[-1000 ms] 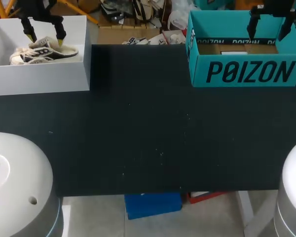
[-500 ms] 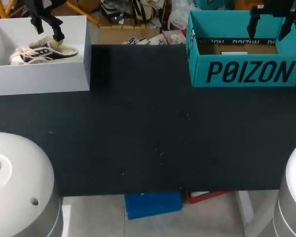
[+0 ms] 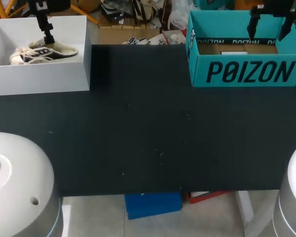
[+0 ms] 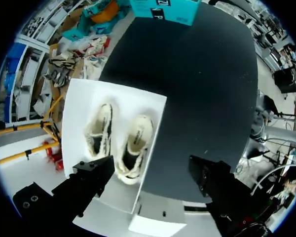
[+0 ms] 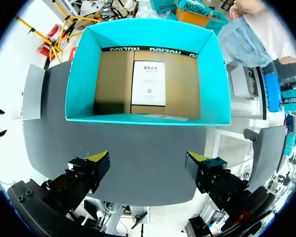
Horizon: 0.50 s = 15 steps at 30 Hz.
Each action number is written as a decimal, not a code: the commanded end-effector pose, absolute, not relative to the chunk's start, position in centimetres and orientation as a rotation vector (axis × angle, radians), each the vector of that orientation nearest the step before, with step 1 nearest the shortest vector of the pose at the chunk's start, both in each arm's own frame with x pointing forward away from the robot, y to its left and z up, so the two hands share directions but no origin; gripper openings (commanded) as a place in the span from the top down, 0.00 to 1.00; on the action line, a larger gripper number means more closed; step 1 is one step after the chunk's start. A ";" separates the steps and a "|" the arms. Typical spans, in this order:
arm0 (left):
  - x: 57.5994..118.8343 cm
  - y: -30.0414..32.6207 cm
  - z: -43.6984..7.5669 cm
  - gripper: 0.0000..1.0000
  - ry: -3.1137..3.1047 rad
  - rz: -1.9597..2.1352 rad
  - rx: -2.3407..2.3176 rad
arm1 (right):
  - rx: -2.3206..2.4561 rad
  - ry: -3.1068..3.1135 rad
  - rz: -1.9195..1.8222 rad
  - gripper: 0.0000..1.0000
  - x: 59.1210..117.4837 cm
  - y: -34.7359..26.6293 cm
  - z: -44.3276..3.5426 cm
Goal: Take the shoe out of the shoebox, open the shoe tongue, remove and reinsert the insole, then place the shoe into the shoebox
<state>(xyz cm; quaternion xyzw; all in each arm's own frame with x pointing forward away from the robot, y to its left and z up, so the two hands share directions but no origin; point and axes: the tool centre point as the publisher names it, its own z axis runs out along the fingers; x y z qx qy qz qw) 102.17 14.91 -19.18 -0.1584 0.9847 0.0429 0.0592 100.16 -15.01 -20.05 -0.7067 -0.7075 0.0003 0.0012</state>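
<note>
Head view: my left gripper (image 3: pixel 48 35) hangs at the upper left of the frame, over the white shoebox (image 3: pixel 39 81) that stands on the dark table (image 3: pixel 148 138). From this angle its fingers line up one behind the other, so I cannot tell their gap here. The cream and black shoes (image 3: pixel 49 53) lie inside that box, just under the fingertips; I cannot tell whether they touch. At the upper right, my right gripper (image 3: pixel 270 29) hovers over the open teal shoebox (image 3: pixel 246 73), its two fingers well apart and holding nothing. The two boxes sit well apart at opposite far corners of the table.

Left wrist view: the left gripper (image 4: pixel 150 175) has its fingers spread wide with nothing pinched. Ahead of them is the white shoebox (image 4: pixel 79 98), and the shoes (image 4: pixel 135 145) lie side by side on its floor. The teal shoebox (image 4: pixel 165 7) shows far across the table (image 4: pixel 202 84).

Right wrist view: the right gripper (image 5: pixel 148 160) has its yellow-tipped fingers set wide apart, gripping nothing. Ahead of it stands the teal shoebox (image 5: pixel 145 118), open, with a brown cardboard floor and a white label (image 5: pixel 148 83) lying flat in the middle. The table (image 5: pixel 143 153) shows between the fingers.
</note>
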 end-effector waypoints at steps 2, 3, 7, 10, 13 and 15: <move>104.2 17.4 -20.3 0.40 2.994 0.059 0.185 | -2.219 -2.221 0.002 0.00 100.2 -15.0 -20.0; 104.7 17.8 -20.4 0.44 2.997 0.042 0.198 | -2.219 -2.221 0.002 0.00 100.2 -15.0 -20.0; 106.3 18.6 -21.3 0.50 3.007 0.055 0.214 | -2.219 -2.221 0.002 0.00 100.2 -15.0 -20.0; 107.3 19.0 -21.8 0.41 3.009 0.054 0.216 | -2.219 -2.221 0.002 0.00 100.2 -15.0 -20.0; 108.1 19.4 -22.2 0.40 3.012 0.054 0.214 | -2.219 -2.221 0.002 0.00 100.2 -15.0 -20.0; 108.6 19.6 -22.5 0.38 3.014 0.061 0.213 | -2.219 -2.221 0.002 0.00 100.2 -15.0 -20.0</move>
